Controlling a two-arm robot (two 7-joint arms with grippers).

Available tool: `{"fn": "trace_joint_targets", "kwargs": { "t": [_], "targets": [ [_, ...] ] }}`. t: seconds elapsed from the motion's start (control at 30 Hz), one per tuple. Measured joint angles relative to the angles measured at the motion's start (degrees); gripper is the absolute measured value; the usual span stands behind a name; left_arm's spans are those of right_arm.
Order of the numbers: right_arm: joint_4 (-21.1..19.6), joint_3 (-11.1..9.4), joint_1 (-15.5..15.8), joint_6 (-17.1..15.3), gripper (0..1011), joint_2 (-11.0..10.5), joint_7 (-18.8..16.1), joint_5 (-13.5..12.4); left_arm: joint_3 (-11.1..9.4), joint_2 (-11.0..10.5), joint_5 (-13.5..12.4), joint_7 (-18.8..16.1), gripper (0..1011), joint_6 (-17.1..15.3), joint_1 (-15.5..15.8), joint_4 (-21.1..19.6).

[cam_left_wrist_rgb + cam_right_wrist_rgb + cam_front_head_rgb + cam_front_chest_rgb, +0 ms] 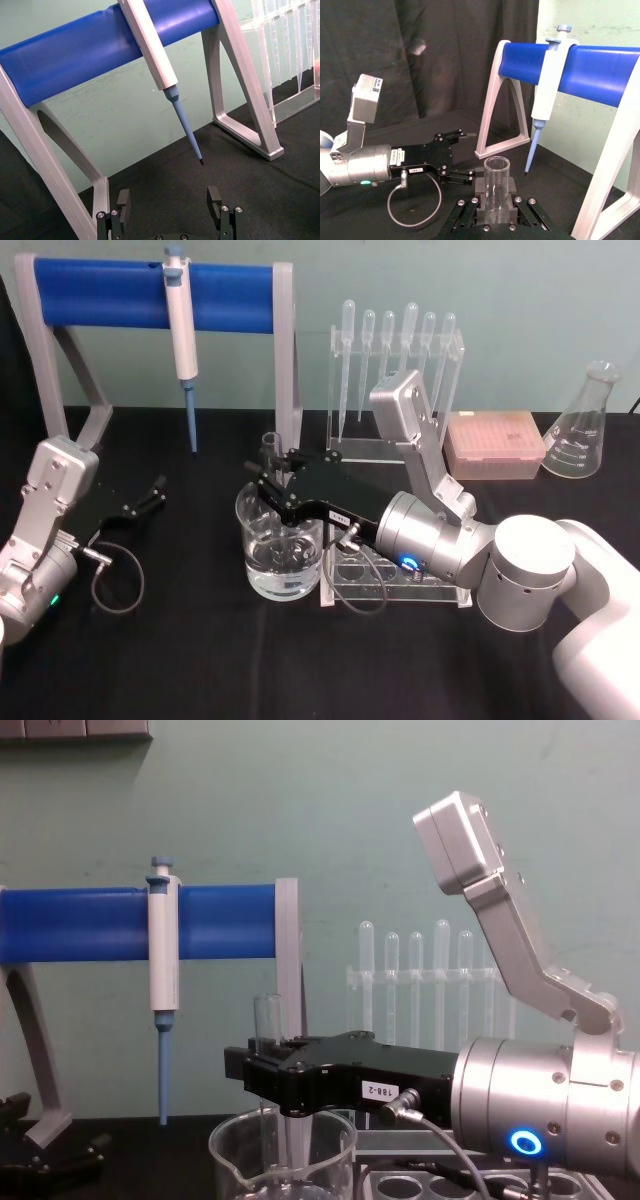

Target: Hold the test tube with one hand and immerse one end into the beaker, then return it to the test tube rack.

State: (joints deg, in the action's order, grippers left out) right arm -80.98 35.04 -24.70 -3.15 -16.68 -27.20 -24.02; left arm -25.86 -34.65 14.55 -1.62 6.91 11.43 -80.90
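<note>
My right gripper (272, 486) is shut on the test tube (271, 447), a clear glass tube held upright with its open rim above the fingers. Below the fingers the tube passes the rim of the beaker (254, 570), a wide glass with water in its bottom. I cannot tell whether the tube's end touches the water. From the side, the test tube (267, 1018) stands over the beaker (232, 1160), held by the right gripper (258, 1065). The right wrist view has the test tube (496, 186) clamped between the pads. My left gripper (152, 492) rests open on the table at the left, with open fingers (122, 204).
A white-and-blue pipettor (184, 335) hangs on a blue-bar stand (100, 292) behind the beaker. A rack of plastic pipettes (395, 350) stands at the back. A clear tube rack (372, 575) sits just right of the beaker. A pink box (495, 443) and a flask (582, 430) stand far right.
</note>
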Motion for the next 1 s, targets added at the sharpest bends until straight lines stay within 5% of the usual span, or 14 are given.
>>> {"fn": "trace_joint_targets", "kwargs": {
  "t": [1.0],
  "targets": [
    [0.0, 0.0, 0.0, 0.0, 224, 0.0, 0.0, 0.0, 0.0, 0.0, 0.0, 0.0, 1000, 0.0, 0.0, 0.0]
  ]
}}
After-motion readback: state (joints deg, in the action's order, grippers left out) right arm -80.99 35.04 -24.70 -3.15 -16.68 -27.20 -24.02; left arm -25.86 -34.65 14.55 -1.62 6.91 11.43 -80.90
